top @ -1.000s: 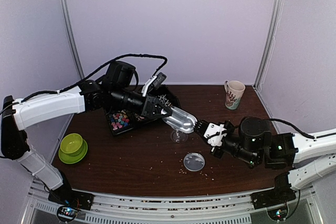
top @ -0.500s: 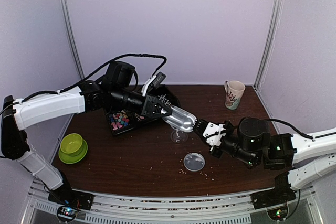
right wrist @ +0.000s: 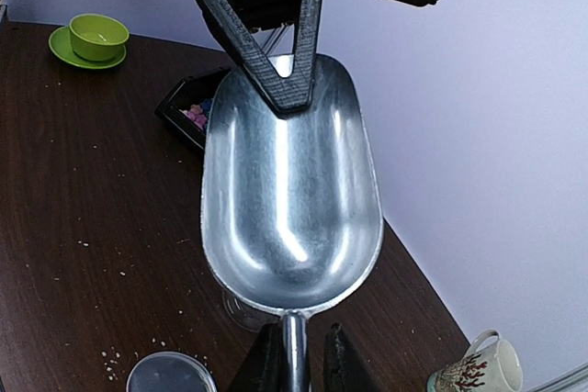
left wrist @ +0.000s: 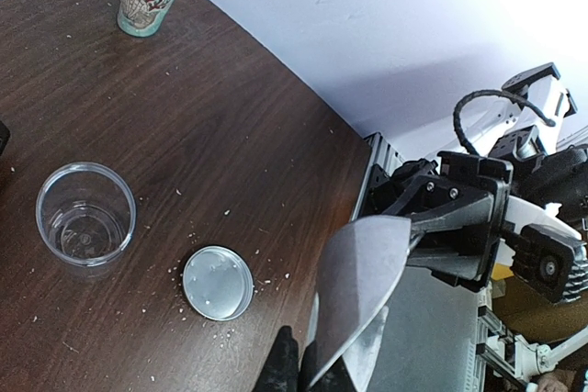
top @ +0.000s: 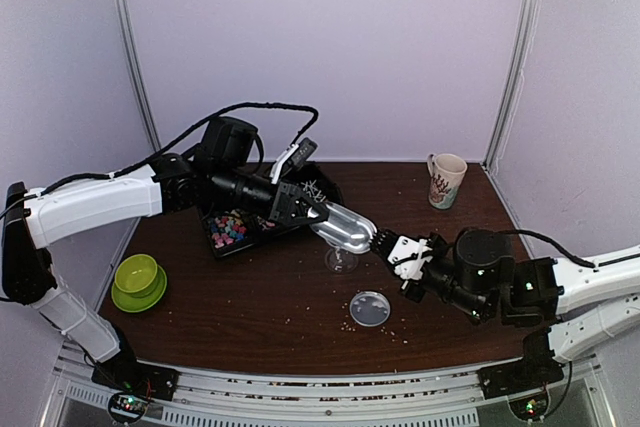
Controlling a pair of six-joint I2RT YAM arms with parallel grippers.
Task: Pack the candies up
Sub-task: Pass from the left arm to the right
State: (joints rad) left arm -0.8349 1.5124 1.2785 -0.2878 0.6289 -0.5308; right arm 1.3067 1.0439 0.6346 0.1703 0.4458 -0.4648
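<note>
The candies (top: 229, 229) lie in a black tray (top: 215, 245) at the back left, pastel bits also showing in the right wrist view (right wrist: 195, 115). A metal scoop (top: 345, 225) hangs level over a clear cup (top: 341, 260), and its bowl (right wrist: 289, 199) looks empty. My left gripper (top: 318, 209) is shut on the scoop's front lip (left wrist: 363, 273). My right gripper (right wrist: 301, 353) straddles the scoop's thin handle; one finger touches it and a narrow gap shows at the other.
A round clear lid (top: 370, 308) lies on the table near the cup (left wrist: 85, 213). A patterned mug (top: 445, 179) stands at the back right. A green bowl on a saucer (top: 137, 279) sits at the front left. Pale crumbs dot the dark table.
My right arm has crept a little lower. The left arm and the scoop have stayed where they were.
</note>
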